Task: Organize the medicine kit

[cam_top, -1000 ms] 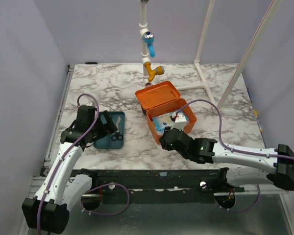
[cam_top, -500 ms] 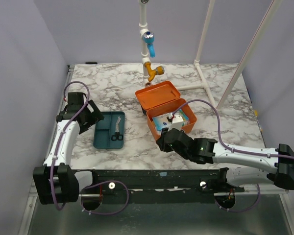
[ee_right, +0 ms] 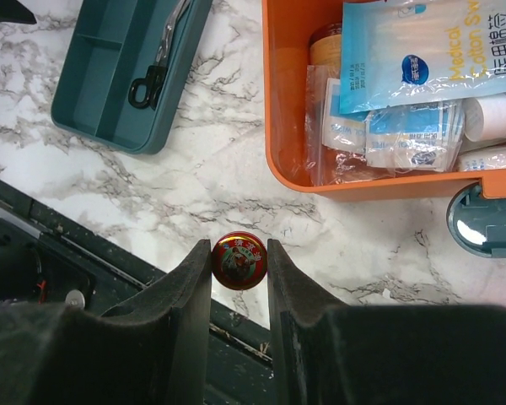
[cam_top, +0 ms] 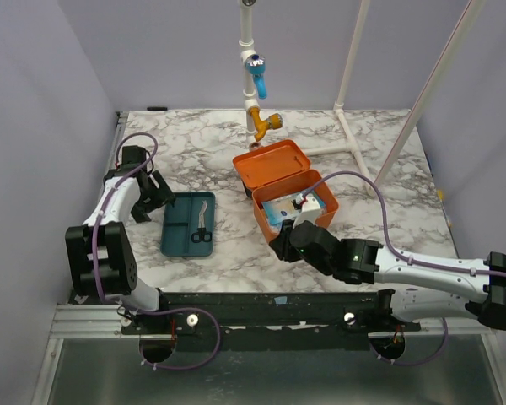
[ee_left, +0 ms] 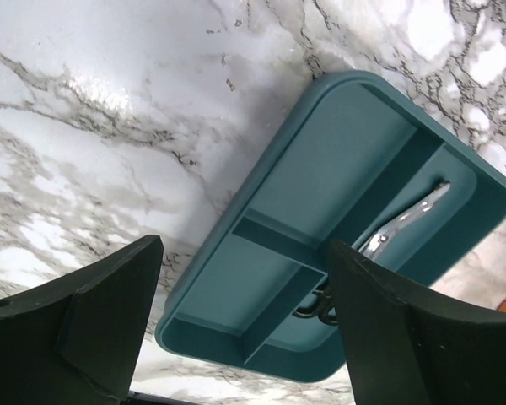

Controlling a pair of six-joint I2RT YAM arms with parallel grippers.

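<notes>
The medicine kit (cam_top: 271,165) stands open at mid-table, its orange wall (ee_right: 278,101) around a swab pack, gauze packets and white bottles. Just in front of the kit, above the marble, my right gripper (ee_right: 239,253) is shut on a small round red tin (ee_right: 239,263); from the top camera this gripper (cam_top: 280,245) hides the tin. My left gripper (ee_left: 244,249) is open with nothing between its fingers. It hovers at the left (cam_top: 156,196), beside the teal tray (cam_top: 182,221), which holds scissors (cam_top: 202,229).
The teal tray (ee_left: 337,169) has several compartments, and the scissors (ee_left: 396,232) lie along its long one. A white pipe with a blue and yellow tap (cam_top: 255,76) rises behind the kit. White frame tubes (cam_top: 350,59) stand at the back right. A black rail (cam_top: 261,308) runs along the near edge.
My left arm has swung back from over the tray to the table's left side, its jaws narrowing a little. The right gripper still holds the tin and has barely moved.
</notes>
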